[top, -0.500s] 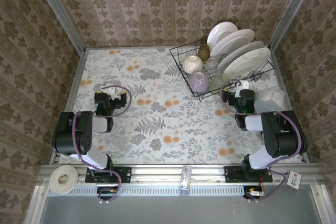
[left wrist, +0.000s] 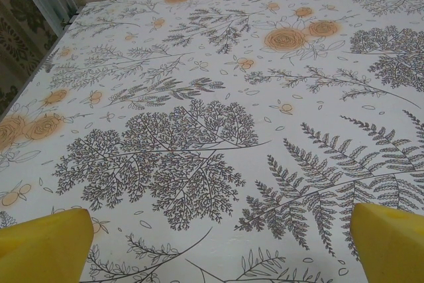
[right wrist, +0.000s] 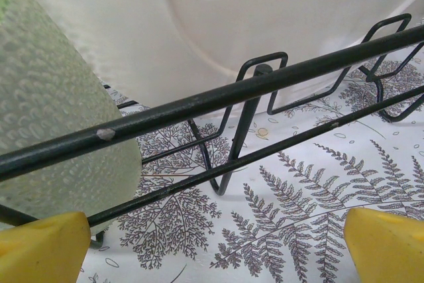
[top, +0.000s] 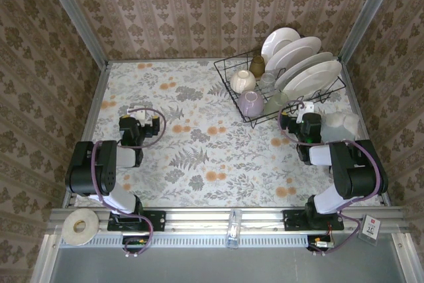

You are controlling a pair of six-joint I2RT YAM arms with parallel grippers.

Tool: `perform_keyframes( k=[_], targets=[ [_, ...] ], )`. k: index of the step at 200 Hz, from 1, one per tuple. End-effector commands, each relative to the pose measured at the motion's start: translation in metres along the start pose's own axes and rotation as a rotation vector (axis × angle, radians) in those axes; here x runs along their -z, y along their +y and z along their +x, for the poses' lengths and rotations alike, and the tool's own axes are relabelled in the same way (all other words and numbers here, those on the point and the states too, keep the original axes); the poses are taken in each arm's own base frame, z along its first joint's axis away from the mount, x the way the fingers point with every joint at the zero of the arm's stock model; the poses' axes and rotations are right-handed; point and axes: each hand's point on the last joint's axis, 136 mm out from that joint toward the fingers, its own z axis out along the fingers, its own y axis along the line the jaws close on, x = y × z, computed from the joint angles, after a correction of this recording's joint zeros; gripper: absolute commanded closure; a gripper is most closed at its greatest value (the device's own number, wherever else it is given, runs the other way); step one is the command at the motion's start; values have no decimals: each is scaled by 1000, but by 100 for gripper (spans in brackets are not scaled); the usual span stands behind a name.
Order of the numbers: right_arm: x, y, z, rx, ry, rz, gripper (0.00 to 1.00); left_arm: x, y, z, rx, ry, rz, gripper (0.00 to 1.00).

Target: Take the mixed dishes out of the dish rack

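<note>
Dish rack (top: 230, 87) sits upper right in the top view, fully loaded. Right pincer (right wrist: 215, 243) is spread open, low against the rack's near side. The pale-green cup (right wrist: 53, 117) and a white plate (right wrist: 278, 18) are just behind the wires. Likely step is the reach — rise over the top wire first, close on the cup's wall, lift straight up to avoid snagging. Left pincer (left wrist: 218, 243) is open too, over the counter (left wrist: 199, 97), well apart from the rack.

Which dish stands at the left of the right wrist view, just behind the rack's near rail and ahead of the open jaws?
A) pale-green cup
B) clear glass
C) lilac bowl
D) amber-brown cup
A: the textured pale-green cup stands behind the near rail of the dish rack at left, with a white plate rising behind it to the right.
</note>
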Motion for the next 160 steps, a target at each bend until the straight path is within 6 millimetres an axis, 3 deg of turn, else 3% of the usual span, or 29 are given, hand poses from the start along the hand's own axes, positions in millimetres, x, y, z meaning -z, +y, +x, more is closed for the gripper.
perform_keyframes(
  k=[1, 79, 104, 146, 160],
  targets=[
    [-1, 10, -18, 1, -44, -47, 0, -1, 4, -18, -5, -47, -1, 0],
    [-1, 10, -18, 0, -47, -47, 0, -1, 4, -19, 2, -48, 8, 0],
    [-1, 9, -18, -1, -47, -47, 0, 5, 32, -16, 76, -66, -141, 0],
    [0, 9, -19, -5, -49, -51, 0, 10, 36, -21, 59, -68, -207, 0],
    [6, -8, -29, -24, -63, 81, 0, 19, 32, -31, 30, -102, -211, 0]
  ],
)
